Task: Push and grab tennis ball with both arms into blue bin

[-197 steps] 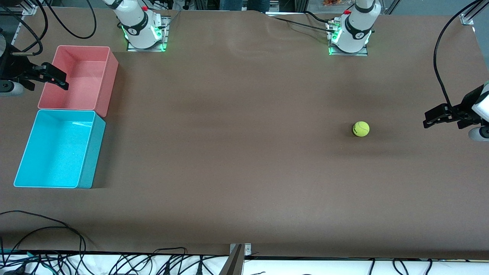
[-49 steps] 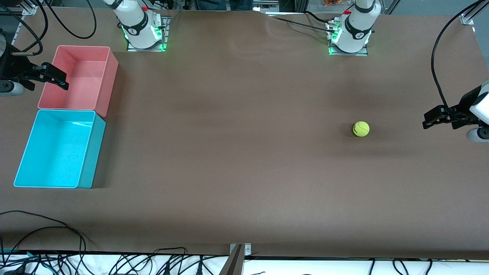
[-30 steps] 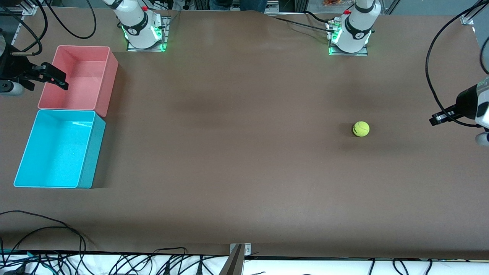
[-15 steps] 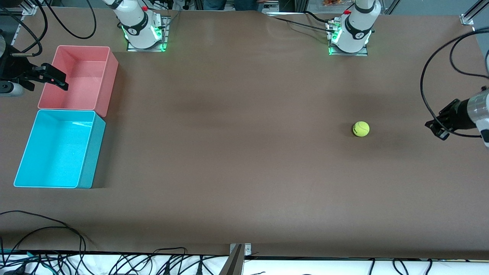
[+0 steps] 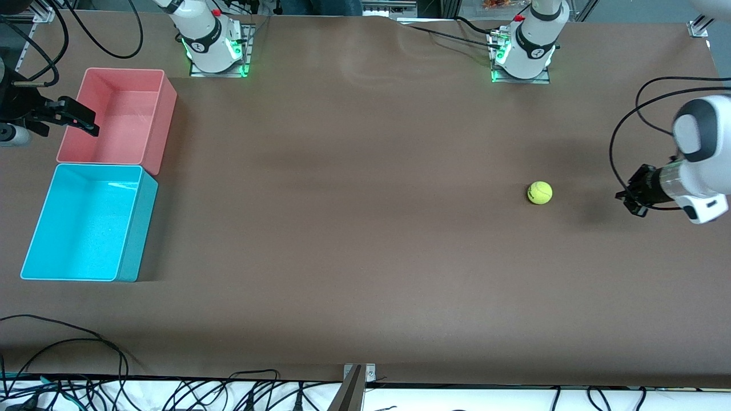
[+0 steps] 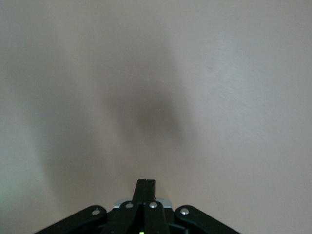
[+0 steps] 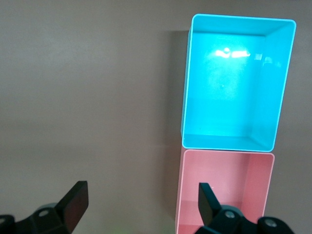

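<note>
The yellow-green tennis ball (image 5: 539, 192) lies on the brown table toward the left arm's end. My left gripper (image 5: 626, 200) is low over the table beside the ball, a short gap from it toward the left arm's end, and points down at bare table. Its fingers (image 6: 146, 187) are shut and empty; the left wrist view shows only bare table and a shadow, not the ball. My right gripper (image 5: 90, 122) waits open and empty over the edge of the pink bin. The blue bin (image 5: 137, 228) stands empty at the right arm's end and also shows in the right wrist view (image 7: 234, 83).
The pink bin (image 5: 160, 114) stands empty against the blue bin, farther from the front camera; it also shows in the right wrist view (image 7: 224, 190). A wide stretch of bare table lies between the ball and the bins. Cables hang over the table's front edge (image 5: 85, 342).
My left arm has swung its wrist round and lowered its gripper toward the ball. The ball has not moved. My right gripper has barely shifted.
</note>
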